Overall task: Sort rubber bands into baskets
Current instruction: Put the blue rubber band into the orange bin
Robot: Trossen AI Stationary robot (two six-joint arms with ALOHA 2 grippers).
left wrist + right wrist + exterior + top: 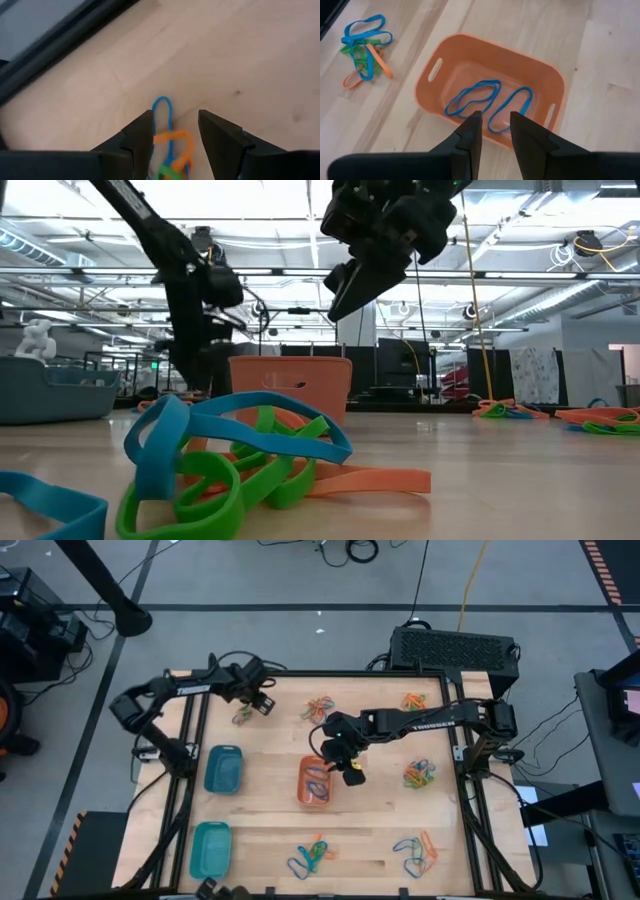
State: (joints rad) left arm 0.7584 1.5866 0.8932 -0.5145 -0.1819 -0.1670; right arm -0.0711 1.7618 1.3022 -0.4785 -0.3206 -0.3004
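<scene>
Rubber bands: we are seeing two blue loops [487, 102] lying in the orange basket [440, 67], directly beneath our right gripper [495, 125].
Right gripper: it is hovering with fingers parted and nothing pinched between them.
Left gripper [175, 127]: we are straddling a small tangle [170, 145], fingers spread on either side of it.
Risk: closing here, we are likely lifting blue, orange and green together, so mixed colours could be landing in one basket.
Second risk: knotted loops may be snagging and dragging free.
</scene>
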